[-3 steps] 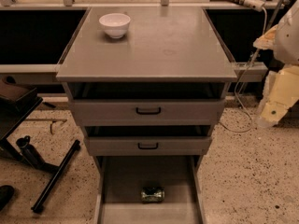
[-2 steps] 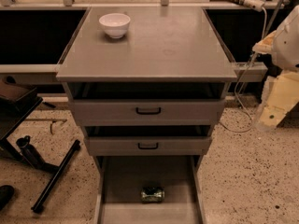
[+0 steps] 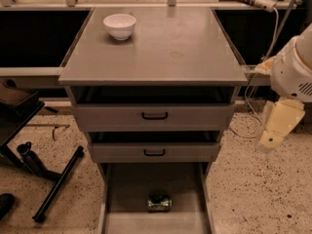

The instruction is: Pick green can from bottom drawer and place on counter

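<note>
The small dark green drink can [image 3: 159, 203] lies on its side on the floor of the long plain grey bottom drawer [image 3: 126, 189], which is pulled out toward the near edge of the scene; the can sits about midway across the drawer's width, apart from both side walls. Above it, the two shallower grey drawers with black handles, the middle drawer [image 3: 195, 152] and the top drawer [image 3: 112, 117], each stand partly pulled out. The broad flat grey counter [image 3: 165, 52] on top of the cabinet carries one round white bowl [image 3: 119, 26] at its far left; the can is not on it. The pale two-finger gripper [image 3: 274, 129] hangs at the right of the cabinet, below the white rounded arm housing [image 3: 295, 72], level with the two upper drawers and well apart from the can and the bottom drawer. It holds nothing visible; it is fully open. A black pole [image 3: 58, 182] lies on the speckled floor [image 3: 253, 189] at the near left.
</note>
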Motion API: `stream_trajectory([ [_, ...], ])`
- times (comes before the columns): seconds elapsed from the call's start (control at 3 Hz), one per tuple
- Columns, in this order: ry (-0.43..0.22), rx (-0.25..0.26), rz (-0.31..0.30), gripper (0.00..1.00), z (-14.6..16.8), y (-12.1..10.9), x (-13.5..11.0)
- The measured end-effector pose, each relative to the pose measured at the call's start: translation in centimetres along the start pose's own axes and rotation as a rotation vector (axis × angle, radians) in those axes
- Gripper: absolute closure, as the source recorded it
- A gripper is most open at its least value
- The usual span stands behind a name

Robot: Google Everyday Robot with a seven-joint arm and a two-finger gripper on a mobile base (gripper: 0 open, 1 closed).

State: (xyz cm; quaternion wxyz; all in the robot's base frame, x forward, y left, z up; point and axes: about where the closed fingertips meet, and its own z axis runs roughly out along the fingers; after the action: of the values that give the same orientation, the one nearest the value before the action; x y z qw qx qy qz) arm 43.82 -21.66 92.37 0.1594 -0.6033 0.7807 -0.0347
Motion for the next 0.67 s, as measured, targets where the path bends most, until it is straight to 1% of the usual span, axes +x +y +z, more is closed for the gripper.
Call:
stream_trajectory([
  [0.67, 0.0, 0.0, 0.0, 0.0, 1.67, 0.44, 0.36],
])
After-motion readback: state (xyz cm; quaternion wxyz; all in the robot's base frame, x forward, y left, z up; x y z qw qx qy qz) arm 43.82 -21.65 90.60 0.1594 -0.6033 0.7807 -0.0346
